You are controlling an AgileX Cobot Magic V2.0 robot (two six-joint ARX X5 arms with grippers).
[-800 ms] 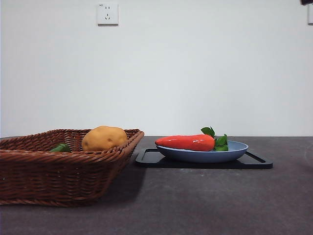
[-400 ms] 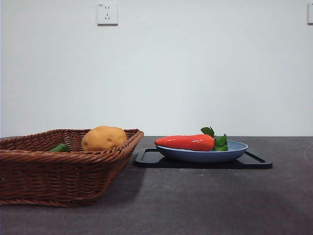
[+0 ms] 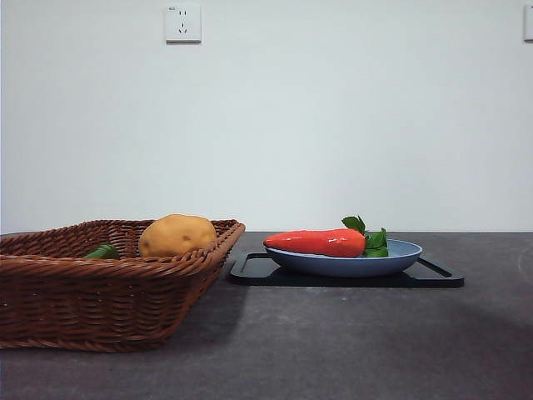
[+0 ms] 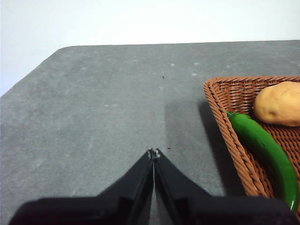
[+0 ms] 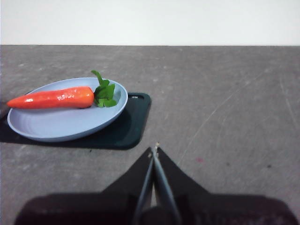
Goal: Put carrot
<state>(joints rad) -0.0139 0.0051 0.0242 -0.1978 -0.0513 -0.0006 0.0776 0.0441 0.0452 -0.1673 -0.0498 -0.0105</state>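
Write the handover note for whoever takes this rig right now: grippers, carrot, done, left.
Left gripper: fingers shut, empty, above bare table beside the wicker basket.
Right gripper: fingers shut, empty, above bare table near the black tray.
Carrot: lies on its side in the blue plate, which sits on the black tray, leaves pointing away from the basket.
Basket holds the potato and a green pepper.
Done: nothing gripped; if the plate is the goal, the carrot is placed.
Left: if it belongs elsewhere, it still needs picking up.

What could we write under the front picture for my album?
An orange carrot lies on a blue plate atop a black tray, beside a wicker basket holding a potato.
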